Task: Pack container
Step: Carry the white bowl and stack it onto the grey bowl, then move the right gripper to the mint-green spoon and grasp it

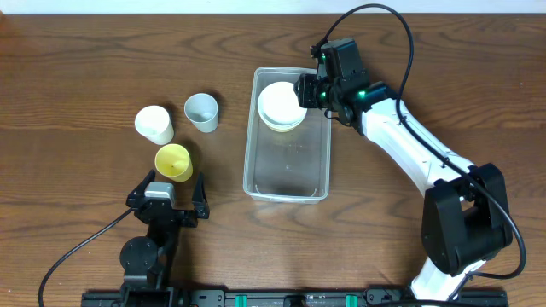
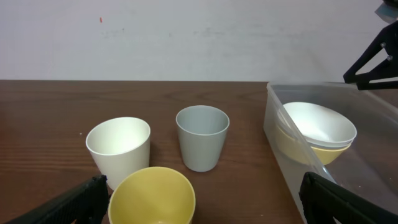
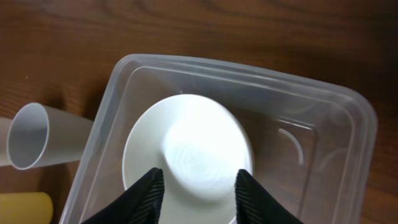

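The clear plastic container (image 1: 286, 195) lies in the middle of the table. At its far end a white bowl (image 1: 281, 102) is nested in a yellow bowl (image 1: 283, 128). My right gripper (image 1: 309, 90) hovers over the bowls' right edge, open and holding nothing. In the right wrist view its fingers (image 3: 200, 190) straddle the white bowl (image 3: 189, 146) inside the container (image 3: 249, 67). My left gripper (image 1: 169, 193) is open and empty, just in front of a yellow cup (image 1: 173, 161). In the left wrist view the yellow cup (image 2: 152, 196) sits between the open fingers (image 2: 205, 204).
A white cup (image 1: 154, 124) and a grey cup (image 1: 201, 112) stand upright left of the container, beyond the yellow cup. They also show in the left wrist view, white (image 2: 118, 146) and grey (image 2: 202, 137), with the container wall (image 2: 280, 146) at right.
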Tool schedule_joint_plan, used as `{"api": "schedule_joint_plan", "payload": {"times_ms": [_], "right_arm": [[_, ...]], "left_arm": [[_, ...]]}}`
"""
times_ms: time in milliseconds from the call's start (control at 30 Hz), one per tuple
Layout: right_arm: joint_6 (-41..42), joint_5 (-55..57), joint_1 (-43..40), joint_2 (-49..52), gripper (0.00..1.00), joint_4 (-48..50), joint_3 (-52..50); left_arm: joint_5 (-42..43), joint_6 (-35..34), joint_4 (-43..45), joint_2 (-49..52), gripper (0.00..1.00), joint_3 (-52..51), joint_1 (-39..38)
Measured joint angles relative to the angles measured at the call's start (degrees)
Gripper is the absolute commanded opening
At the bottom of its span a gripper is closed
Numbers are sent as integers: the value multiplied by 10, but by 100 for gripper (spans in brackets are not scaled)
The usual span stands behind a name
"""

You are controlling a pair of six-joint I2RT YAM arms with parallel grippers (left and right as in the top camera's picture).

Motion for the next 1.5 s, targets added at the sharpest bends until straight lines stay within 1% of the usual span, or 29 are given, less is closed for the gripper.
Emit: {"api": "schedule_joint_plan", "payload": {"times_ms": [67, 167, 267, 367, 467, 600, 733, 800, 900, 1067, 1167, 1500], "right_arm": [[-3, -6, 0, 0, 36, -27, 7], [-13, -10, 1, 0, 43, -109, 39], [-23, 1, 4, -7, 49, -225, 102], [-29, 28, -1, -42, 52, -329, 154], [-30, 54, -25, -98, 52, -402, 179], [-16, 96, -89, -163, 51, -508, 188], [12, 137, -151, -176, 49, -572, 173], [24, 148, -173, -176, 49, -575, 144], [39, 159, -204, -176, 49, -550, 73], [54, 164, -235, -175, 50, -477, -44], [58, 165, -244, -175, 52, -428, -95], [63, 186, -274, -175, 52, -341, -178]], "left_arm": [[0, 0, 0, 0, 98, 0, 0], [0, 0, 0, 0, 98, 0, 0], [0, 0, 0, 0, 98, 0, 0], [0, 0, 0, 0, 98, 0, 0], [0, 0, 0, 0, 98, 0, 0], [0, 0, 0, 0, 98, 0, 0], [0, 0, 0, 0, 98, 0, 0], [0, 0, 0, 0, 98, 0, 0], [0, 0, 0, 0, 98, 0, 0], [0, 0, 0, 0, 98, 0, 0], [0, 0, 0, 0, 98, 0, 0], [0, 0, 0, 0, 98, 0, 0]]}}
